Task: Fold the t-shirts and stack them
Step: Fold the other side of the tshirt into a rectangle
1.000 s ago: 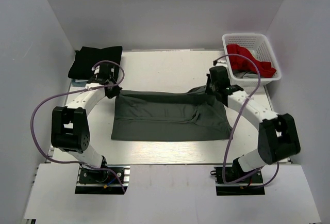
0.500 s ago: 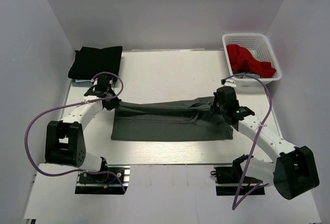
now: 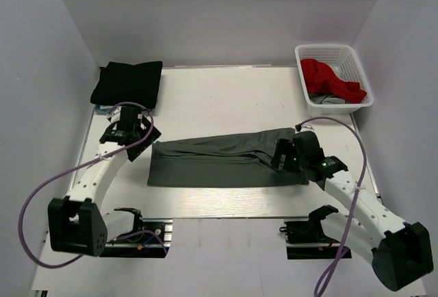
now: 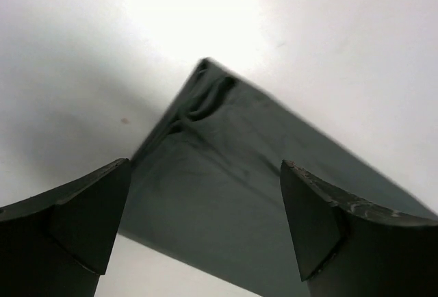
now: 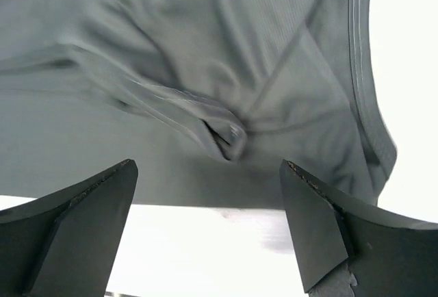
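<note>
White table — dark grey t-shirt folded lengthwise, black t-shirt far-left corner.

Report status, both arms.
Left gripper open, right gripper open, nothing held. Dark grey t-shirt folded lengthwise on table. Black t-shirt, basket well apart.

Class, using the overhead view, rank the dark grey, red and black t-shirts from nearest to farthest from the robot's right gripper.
1. dark grey t-shirt: mid-table, its right end beneath the right gripper.
2. red t-shirt: in the white basket, far right corner.
3. black t-shirt: folded, far left corner.
</note>
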Robot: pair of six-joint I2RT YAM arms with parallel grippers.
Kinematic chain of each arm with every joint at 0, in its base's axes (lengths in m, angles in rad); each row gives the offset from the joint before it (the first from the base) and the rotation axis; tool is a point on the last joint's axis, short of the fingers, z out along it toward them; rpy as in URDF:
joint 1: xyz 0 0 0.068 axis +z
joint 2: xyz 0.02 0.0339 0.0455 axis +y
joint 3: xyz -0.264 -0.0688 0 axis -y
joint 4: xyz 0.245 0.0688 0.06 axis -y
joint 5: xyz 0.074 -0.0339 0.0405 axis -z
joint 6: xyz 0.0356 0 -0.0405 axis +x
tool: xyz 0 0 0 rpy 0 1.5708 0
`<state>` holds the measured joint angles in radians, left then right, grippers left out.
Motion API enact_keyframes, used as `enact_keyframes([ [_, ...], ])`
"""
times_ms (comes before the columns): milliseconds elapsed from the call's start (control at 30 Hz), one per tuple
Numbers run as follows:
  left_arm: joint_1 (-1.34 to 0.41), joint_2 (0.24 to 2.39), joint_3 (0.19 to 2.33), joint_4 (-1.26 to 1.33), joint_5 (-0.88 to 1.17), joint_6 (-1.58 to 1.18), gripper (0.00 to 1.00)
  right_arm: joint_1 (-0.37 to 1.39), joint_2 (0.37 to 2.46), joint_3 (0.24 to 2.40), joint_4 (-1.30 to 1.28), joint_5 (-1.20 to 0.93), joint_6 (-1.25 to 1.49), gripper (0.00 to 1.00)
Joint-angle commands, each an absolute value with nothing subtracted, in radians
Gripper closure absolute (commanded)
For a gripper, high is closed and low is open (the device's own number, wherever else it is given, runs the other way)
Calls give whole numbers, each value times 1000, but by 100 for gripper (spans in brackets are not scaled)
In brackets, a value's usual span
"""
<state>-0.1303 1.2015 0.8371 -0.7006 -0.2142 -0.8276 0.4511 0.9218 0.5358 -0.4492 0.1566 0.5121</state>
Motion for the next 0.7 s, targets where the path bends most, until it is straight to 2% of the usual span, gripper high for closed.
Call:
enact_keyframes([
  [0, -133, 1132, 893, -640, -193, -836, 0, 449, 897, 624, -391, 140, 457, 10],
  [133, -133, 1182, 884, -503, -66, -787, 0, 449, 994, 653, -205, 84, 430, 10],
  [300, -144, 1397, 884, -374, 121, -747, 0, 454, 1188, 710, -59, -23, 428, 10],
  [500, -164, 1485, 864, -365, 143, -729, 0, 465, 1333, 712, -17, -184, 442, 10],
  [667, -164, 1448, 815, -463, 62, -729, 0, 492, 1264, 635, -41, -359, 456, 10],
])
